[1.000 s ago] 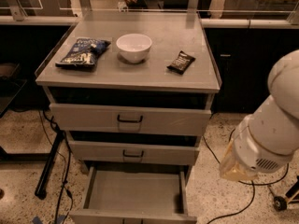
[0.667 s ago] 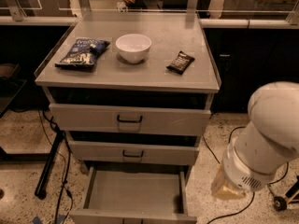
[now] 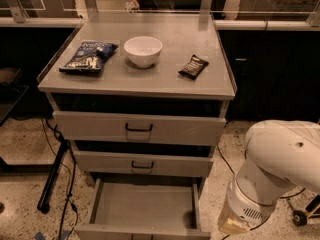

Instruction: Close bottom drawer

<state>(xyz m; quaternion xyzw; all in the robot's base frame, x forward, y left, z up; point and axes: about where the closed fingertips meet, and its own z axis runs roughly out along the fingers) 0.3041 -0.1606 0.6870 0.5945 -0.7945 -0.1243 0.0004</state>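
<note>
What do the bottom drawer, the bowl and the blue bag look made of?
Bottom drawer: likely painted metal or laminate, matte grey, with flat even panels. Bowl: probably ceramic or hard plastic, smooth glossy white. Blue bag: thin plastic film, crinkled with shiny highlights. The hand is in view at lower right.

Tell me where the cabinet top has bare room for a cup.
Bare patches: the cabinet top's front strip below the bowl, and the back right behind the snack bar. Chip bag crowds the left. The hand is in view, lower right.
</note>
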